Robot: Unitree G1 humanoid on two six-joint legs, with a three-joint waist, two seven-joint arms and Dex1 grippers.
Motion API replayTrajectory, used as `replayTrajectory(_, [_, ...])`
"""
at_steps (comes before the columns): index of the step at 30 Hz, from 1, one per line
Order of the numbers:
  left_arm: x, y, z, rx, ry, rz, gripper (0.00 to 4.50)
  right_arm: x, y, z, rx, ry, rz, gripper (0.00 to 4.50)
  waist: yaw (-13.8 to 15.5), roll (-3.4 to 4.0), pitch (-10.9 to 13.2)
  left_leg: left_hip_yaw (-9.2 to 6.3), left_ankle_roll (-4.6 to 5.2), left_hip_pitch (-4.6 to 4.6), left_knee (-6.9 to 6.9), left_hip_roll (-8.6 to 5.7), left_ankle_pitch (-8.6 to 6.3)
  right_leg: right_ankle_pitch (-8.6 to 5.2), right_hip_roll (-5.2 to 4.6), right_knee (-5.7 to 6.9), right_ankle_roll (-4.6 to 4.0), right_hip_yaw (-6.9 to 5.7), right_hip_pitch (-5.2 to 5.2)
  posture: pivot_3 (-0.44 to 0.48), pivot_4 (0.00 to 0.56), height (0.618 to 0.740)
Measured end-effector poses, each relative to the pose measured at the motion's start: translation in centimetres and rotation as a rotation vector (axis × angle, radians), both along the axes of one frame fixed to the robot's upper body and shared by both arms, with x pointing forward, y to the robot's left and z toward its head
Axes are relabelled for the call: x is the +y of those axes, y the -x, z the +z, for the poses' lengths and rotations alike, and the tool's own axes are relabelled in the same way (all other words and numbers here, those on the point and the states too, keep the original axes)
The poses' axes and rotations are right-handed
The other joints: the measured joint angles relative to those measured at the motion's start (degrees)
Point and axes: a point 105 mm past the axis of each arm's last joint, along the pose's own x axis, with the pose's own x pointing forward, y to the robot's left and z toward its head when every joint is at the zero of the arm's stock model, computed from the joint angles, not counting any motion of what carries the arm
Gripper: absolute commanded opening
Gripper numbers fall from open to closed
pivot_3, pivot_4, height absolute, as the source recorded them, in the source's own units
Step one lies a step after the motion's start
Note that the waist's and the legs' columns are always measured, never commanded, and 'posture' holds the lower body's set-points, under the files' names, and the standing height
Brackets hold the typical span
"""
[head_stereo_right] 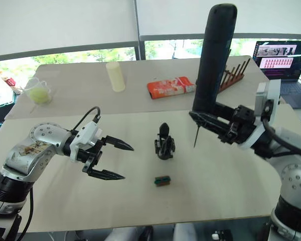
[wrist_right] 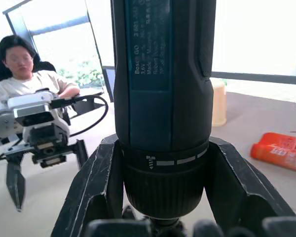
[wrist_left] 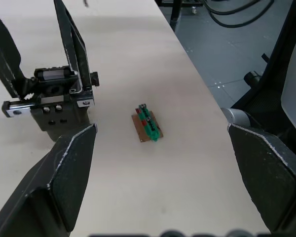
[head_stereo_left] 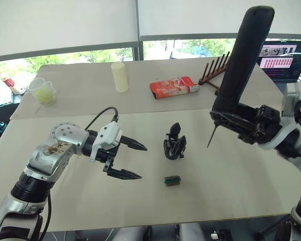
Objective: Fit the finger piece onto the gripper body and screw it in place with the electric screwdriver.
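Two tables [head_stereo_left: 80, 85] stood end to end before me, and I worked over the nearer one [head_stereo_left: 231, 191]. At the far right sat a laptop [head_stereo_left: 283, 60] with its screen lit, and beside it a wooden rack [head_stereo_left: 216, 70]. A red packet [head_stereo_left: 174, 87] lay on the far table, with a pale yellow cylinder [head_stereo_left: 120, 76] upright to its left and a clear jug [head_stereo_left: 42, 90] of yellow-green stuff near the left edge. A person [wrist_right: 27, 74] sat beyond my left arm, seen from my right wrist.

My right claw [head_stereo_left: 241, 122] was clenched around the electric screwdriver [head_stereo_left: 243, 60], gripping it low near the chuck, the thick black body rising upright and leaning slightly, the thin bit [head_stereo_left: 211, 136] pointing down above the table, up and to the right of the gripper body [head_stereo_left: 174, 143] and apart from it.

My left claw [head_stereo_left: 125, 160] hung released, fingers [head_stereo_left: 135, 145] spread wide with nothing between them, just left of the gripper body. That small black mechanism stood upright near the middle of the near table with pointed fingers up. I could not tell whether the finger piece was among them. A small green block [head_stereo_left: 172, 180] lay just in front of it, closer to me.
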Motion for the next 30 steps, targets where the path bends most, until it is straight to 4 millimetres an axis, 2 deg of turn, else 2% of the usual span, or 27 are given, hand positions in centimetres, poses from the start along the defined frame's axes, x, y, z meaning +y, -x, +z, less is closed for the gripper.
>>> replayTrajectory(7, [-0.2,-0.7,-0.6,-0.023,0.048,0.053,4.50,2.2,2.6,-1.2,-0.051,-0.005,0.035,1.90,-0.3,-0.01,0.0,0.05,-0.01,0.11,-0.08,0.14,0.00,0.00,0.14,0.02,0.00,0.02,-0.07,0.000,0.150,0.740])
replayTrajectory(11, [-0.1,-0.6,-2.1,-0.051,0.052,0.038,4.50,3.7,3.6,-3.6,-0.043,-0.005,0.027,1.90,-0.7,-0.01,0.0,0.09,-0.01,0.14,-0.11,0.16,0.00,0.00,0.25,0.04,0.00,0.08,-0.08,0.000,0.150,0.740])
replayTrajectory(18, [-0.7,-0.6,-5.0,-0.125,0.025,-0.044,4.50,4.8,4.0,-6.3,-0.112,0.052,0.025,1.90,-0.8,-0.01,0.0,0.13,0.00,0.17,-0.05,0.11,0.00,0.00,0.27,0.01,0.00,0.10,-0.06,0.000,0.150,0.740])
replayTrajectory(24, [-1.6,-0.3,-6.0,-0.098,0.018,-0.075,4.50,5.1,3.7,-6.2,-0.176,0.048,0.022,1.90,-0.9,-0.02,0.0,0.12,-0.01,0.18,-0.08,0.14,0.00,-0.01,0.31,0.00,0.00,0.10,-0.08,0.000,0.150,0.740])
replayTrajectory(30, [-2.5,-0.2,-7.3,-0.082,0.012,-0.089,4.50,5.6,3.4,-6.5,-0.170,0.032,0.009,1.90,-0.9,-0.02,0.0,0.12,-0.01,0.18,-0.09,0.14,0.00,-0.01,0.32,0.00,0.00,0.12,-0.09,0.000,0.150,0.740])
